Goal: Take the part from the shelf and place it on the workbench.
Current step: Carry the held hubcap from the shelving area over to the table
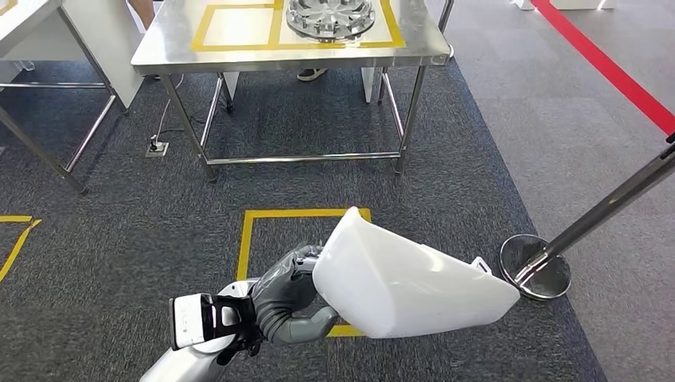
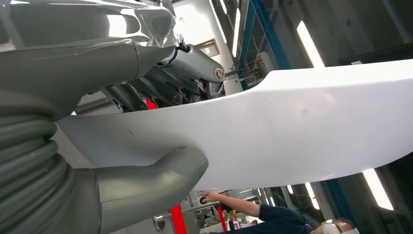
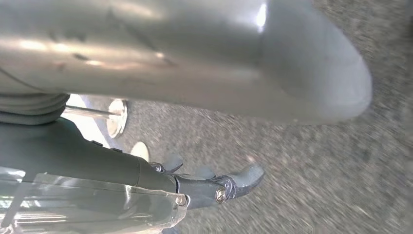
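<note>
My left hand (image 1: 286, 293) grips one end of a large white moulded part (image 1: 414, 278) low in the head view, above the carpet. The part reaches to the right, tilted, with a small tab at its far end. In the left wrist view the thumb (image 2: 146, 187) presses under the white part (image 2: 292, 126). The steel workbench (image 1: 167, 44) stands ahead, with yellow tape squares on top and a round metal piece (image 1: 330, 16) in the right square. My right hand (image 3: 122, 165) hangs over the carpet holding nothing, its fingers (image 3: 238, 183) stretched out away from the thumb.
A yellow tape square (image 1: 247, 239) marks the carpet under the part. A stanchion base (image 1: 535, 267) with a slanted pole stands at the right. A red line (image 1: 605, 68) crosses the far floor. Another table (image 1: 32, 16) is at the far left. A person (image 2: 272, 219) stands nearby.
</note>
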Controlling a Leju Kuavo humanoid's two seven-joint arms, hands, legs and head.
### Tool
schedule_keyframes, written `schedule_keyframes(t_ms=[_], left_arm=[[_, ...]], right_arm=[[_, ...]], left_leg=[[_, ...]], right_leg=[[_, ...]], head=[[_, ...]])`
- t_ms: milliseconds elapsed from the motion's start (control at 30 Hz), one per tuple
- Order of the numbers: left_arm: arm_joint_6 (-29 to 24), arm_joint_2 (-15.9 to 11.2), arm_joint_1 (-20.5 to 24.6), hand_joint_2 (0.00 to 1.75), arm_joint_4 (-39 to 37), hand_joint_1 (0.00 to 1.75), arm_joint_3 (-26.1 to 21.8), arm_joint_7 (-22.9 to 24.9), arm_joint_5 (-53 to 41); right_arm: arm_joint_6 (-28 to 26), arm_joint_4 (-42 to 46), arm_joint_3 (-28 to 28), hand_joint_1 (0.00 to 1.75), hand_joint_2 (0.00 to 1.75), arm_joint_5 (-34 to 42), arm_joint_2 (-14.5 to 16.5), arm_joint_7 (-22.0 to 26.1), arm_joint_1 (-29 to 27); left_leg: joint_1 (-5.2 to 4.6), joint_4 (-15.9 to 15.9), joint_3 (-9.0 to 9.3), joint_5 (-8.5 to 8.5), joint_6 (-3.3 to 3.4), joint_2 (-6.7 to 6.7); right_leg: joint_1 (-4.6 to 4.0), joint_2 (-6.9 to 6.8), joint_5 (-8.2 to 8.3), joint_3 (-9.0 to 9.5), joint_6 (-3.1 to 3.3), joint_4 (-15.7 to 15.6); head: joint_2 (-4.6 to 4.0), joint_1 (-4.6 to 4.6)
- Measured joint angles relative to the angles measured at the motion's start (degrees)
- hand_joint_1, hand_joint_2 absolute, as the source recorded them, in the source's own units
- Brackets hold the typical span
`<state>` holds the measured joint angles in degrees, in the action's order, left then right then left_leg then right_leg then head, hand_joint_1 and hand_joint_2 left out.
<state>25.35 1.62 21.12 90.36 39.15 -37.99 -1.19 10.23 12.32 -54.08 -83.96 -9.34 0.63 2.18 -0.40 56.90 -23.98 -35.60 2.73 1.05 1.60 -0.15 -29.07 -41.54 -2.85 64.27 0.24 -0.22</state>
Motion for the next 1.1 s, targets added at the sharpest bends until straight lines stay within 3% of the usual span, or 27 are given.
schedule_keyframes(t_ms=[33, 67, 100, 133, 167, 233, 267, 300, 367, 400, 433, 467, 533, 567, 600, 667, 733, 767, 833, 867, 900, 933, 1000, 1033, 1100], left_arm=[[0.0, 0.0, -0.1, 1.75, -0.1, 1.75, 0.0, 0.0, 0.0], [0.0, 0.0, -0.1, 1.75, -0.1, 1.75, 0.0, 0.1, 0.0], [0.0, 0.1, 0.0, 1.75, 0.0, 1.75, 0.0, 0.1, 0.0], [0.0, 0.2, 0.2, 1.75, 0.1, 1.75, 0.0, 0.1, 0.0], [0.0, 0.4, 0.4, 1.75, 0.2, 1.75, 0.0, 0.1, 0.0], [0.0, 0.4, 0.6, 1.75, 0.3, 1.75, 0.0, 0.0, 0.0], [0.0, 0.4, 0.5, 1.75, 0.3, 1.75, 0.0, 0.0, 0.0], [0.0, 0.3, 0.5, 1.75, 0.3, 1.75, 0.0, 0.0, 0.0], [0.0, 0.2, 0.5, 1.75, 0.3, 1.75, 0.0, 0.0, 0.0], [0.0, 0.1, 0.5, 1.75, 0.2, 1.75, 0.0, 0.0, 0.0], [0.0, 0.0, 0.5, 1.75, 0.2, 1.75, 0.0, 0.0, 0.0], [0.0, 0.0, 0.5, 1.75, 0.2, 1.75, 0.0, 0.0, 0.0], [0.0, -0.1, 0.4, 1.75, 0.1, 1.75, 0.0, 0.1, 0.0], [0.0, -0.1, 0.4, 1.75, 0.1, 1.75, -0.1, 0.1, -0.1], [0.0, -0.1, 0.4, 1.75, 0.1, 1.75, -0.1, 0.2, -0.1], [0.0, 0.1, 0.5, 1.75, 0.1, 1.75, -0.1, 0.2, -0.1], [0.0, 0.3, 0.7, 1.75, 0.2, 1.75, -0.1, 0.2, 0.0], [0.0, 0.4, 0.7, 1.75, 0.2, 1.75, -0.1, 0.2, 0.0], [0.0, 0.4, 0.6, 1.75, 0.2, 1.75, -0.1, 0.2, -0.1], [0.0, 0.4, 0.5, 1.75, 0.2, 1.75, -0.1, 0.2, -0.1], [0.0, 0.4, 0.4, 1.75, 0.1, 1.75, 0.0, 0.2, -0.1], [0.0, 0.4, 0.3, 1.75, 0.1, 1.75, 0.0, 0.2, -0.2], [0.0, 0.4, 0.3, 1.75, 0.1, 1.75, 0.0, 0.2, -0.3], [0.0, 0.4, 0.3, 1.75, 0.1, 1.75, 0.0, 0.2, -0.4], [0.0, 0.5, 0.4, 1.75, 0.1, 1.75, 0.0, 0.2, -0.5]], right_arm=[[0.0, 0.0, 0.0, 0.0, 0.0, 0.0, 0.0, 0.0, 0.0], [0.1, 0.0, 0.0, 0.0, 0.0, 0.0, 0.1, -0.1, 0.0], [0.1, -0.1, 0.0, 0.0, 0.0, 0.0, 0.1, -0.1, 0.0], [0.1, -0.1, 0.0, 0.0, 0.0, 0.0, 0.1, -0.1, 0.2], [0.1, -0.1, 0.0, 0.0, 0.0, 0.0, 0.0, -0.1, 0.3], [0.0, -0.1, -0.1, 0.0, 0.0, 0.0, -0.1, -0.1, 0.4], [0.0, -0.1, -0.1, 0.0, 0.0, 0.0, -0.1, -0.1, 0.3], [0.0, -0.1, -0.1, 0.0, 0.0, 0.0, -0.1, -0.1, 0.3], [0.0, -0.1, -0.1, 0.0, 0.0, 0.0, 0.0, -0.2, 0.2], [0.0, -0.1, -0.1, 0.0, 0.0, 0.0, 0.1, -0.2, 0.2], [0.0, -0.1, -0.1, 0.0, 0.0, 0.0, 0.2, -0.2, 0.2], [0.0, -0.1, -0.1, 0.0, 0.0, 0.0, 0.2, -0.2, 0.2], [0.0, -0.1, -0.1, 0.0, 0.0, 0.0, 0.4, -0.3, 0.3], [0.0, -0.1, -0.1, 0.0, 0.0, 0.0, 0.4, -0.3, 0.4], [0.0, -0.1, -0.1, 0.0, 0.0, 0.0, 0.4, -0.3, 0.5], [0.0, -0.1, -0.1, 0.0, 0.0, 0.0, 0.4, -0.4, 0.6], [0.0, 0.0, -0.1, 0.0, 0.0, 0.0, 0.5, -0.3, 0.9], [0.0, 0.0, -0.1, 0.0, 0.0, 0.0, 0.5, -0.3, 0.9], [0.0, 0.0, -0.1, 0.0, 0.0, 0.0, 0.5, -0.3, 0.9], [0.0, 0.0, -0.1, 0.0, 0.0, 0.0, 0.5, -0.3, 0.8], [0.0, 0.0, -0.2, 0.0, 0.0, 0.0, 0.5, -0.3, 0.7], [0.0, -0.1, -0.2, 0.0, 0.0, 0.0, 0.5, -0.4, 0.6], [0.1, -0.1, -0.2, 0.0, 0.0, 0.0, 0.5, -0.4, 0.6], [0.1, -0.1, -0.3, 0.0, 0.0, 0.0, 0.5, -0.5, 0.6], [0.1, -0.1, -0.6, 0.0, 0.0, 0.0, 0.5, -0.6, 0.7]], left_leg=[[-0.08, -0.2, 0.81, -1.04, -0.34, 0.04], [-0.15, -0.5, 1.73, -1.76, -0.73, 0.07], [-0.18, -0.4, 2.45, -1.89, -1.09, 0.08], [-0.18, 0.5, 2.39, -1.26, -1.41, 0.03], [-0.16, 2.9, 1.41, 0.16, -1.68, -0.11], [-0.06, 10.9, -3.76, 2.89, -2.2, -0.37], [0.05, 14.6, -6.97, 2.68, -2.46, -0.48], [0.14, 17.0, -9.87, 0.89, -2.66, -0.52], [0.25, 18.1, -14.21, -4.81, -2.87, -0.54], [0.26, 16.7, -15.41, -6.47, -2.86, -0.55], [0.26, 14.3, -16.1, -6.04, -2.74, -0.56], [0.23, 11.1, -16.35, -2.85, -2.51, -0.59], [0.02, 4.8, -16.38, 7.05, -1.95, -0.68], [-0.11, 3.2, -16.12, 10.73, -1.74, -0.69], [-0.23, 2.7, -15.86, 12.42, -1.58, -0.62], [-0.18, 2.6, -14.82, 12.34, -1.18, -0.46], [0.04, 2.2, -13.71, 11.7, -0.44, -0.46], [0.11, 2.0, -13.19, 11.29, -0.09, -0.49], [-0.05, 2.0, -12.43, 10.37, 0.38, -0.43], [-0.17, 2.0, -12.04, 9.94, 0.49, -0.32], [-0.28, 2.0, -11.55, 9.51, 0.54, -0.21], [-0.38, 2.0, -10.91, 9.06, 0.52, -0.12], [-0.56, 2.0, -9.57, 8.1, 0.32, -0.06], [-0.65, 2.0, -9.08, 7.58, 0.08, -0.02], [-0.68, 2.0, -8.63, 6.79, -0.59, 0.06]], right_leg=[[-0.1, -0.08, 3.74, 0.35, 0.37, -1.9], [-0.24, -0.1, 6.34, 0.75, 0.8, -2.9], [-0.39, -0.06, 6.58, 1.23, 1.28, -3.2], [-0.35, 0.07, 5.77, 1.91, 1.74, -3.1], [-0.25, 0.15, 5.18, 2.7, 2.14, -3.4], [0.06, 0.23, 3.95, 4.7, 2.74, -4.1], [0.12, 0.23, 3.28, 5.82, 2.88, -4.5], [0.17, 0.26, 2.64, 6.95, 2.93, -4.9], [0.26, 0.41, 1.22, 9.38, 2.87, -5.5], [0.27, 0.57, 0.42, 10.6, 2.8, -5.6], [0.27, 0.71, -0.45, 11.82, 2.72, -5.7], [0.25, 0.82, -1.33, 12.82, 2.62, -5.8], [0.07, 1.02, -3.06, 14.46, 2.23, -5.8], [-0.03, 1.13, -3.83, 14.97, 1.92, -5.9], [-0.1, 1.23, -4.44, 15.53, 1.58, -6.1], [-0.07, 1.2, -5.36, 16.68, 0.82, -6.6], [-0.06, 0.9, -6.74, 16.06, 0.32, -4.1], [-0.07, 0.75, -7.89, 14.4, 0.2, -0.9], [-0.14, 0.68, -10.29, 8.72, 0.09, 7.4], [-0.16, 0.68, -10.34, 6.28, 0.13, 10.0], [-0.19, 0.68, -9.25, 4.7, 0.27, 10.7], [-0.25, 0.68, -6.87, 4.52, 0.51, 8.7], [-0.53, 0.68, -1.31, 6.57, 1.19, 0.8], [-0.72, 0.68, 0.39, 7.69, 1.45, -2.5], [-1.11, 0.66, 0.93, 8.62, 1.86, -5.0]], head=[[0.0, -0.02], [0.0, -0.11], [0.0, -0.17], [0.0, -0.27], [0.0, -0.33], [0.0, -0.48], [0.0, -0.55], [0.0, -0.61], [0.0, -0.61], [0.0, -0.62], [0.0, -0.61], [0.0, -0.61], [0.0, -0.62], [0.0, -0.64], [0.0, -0.66], [0.0, -0.69], [0.0, -0.62], [0.0, -0.55], [0.0, -0.55], [0.0, -0.56], [0.0, -0.57], [0.0, -0.57], [0.0, -0.57], [0.0, -0.6], [0.0, -0.67]])
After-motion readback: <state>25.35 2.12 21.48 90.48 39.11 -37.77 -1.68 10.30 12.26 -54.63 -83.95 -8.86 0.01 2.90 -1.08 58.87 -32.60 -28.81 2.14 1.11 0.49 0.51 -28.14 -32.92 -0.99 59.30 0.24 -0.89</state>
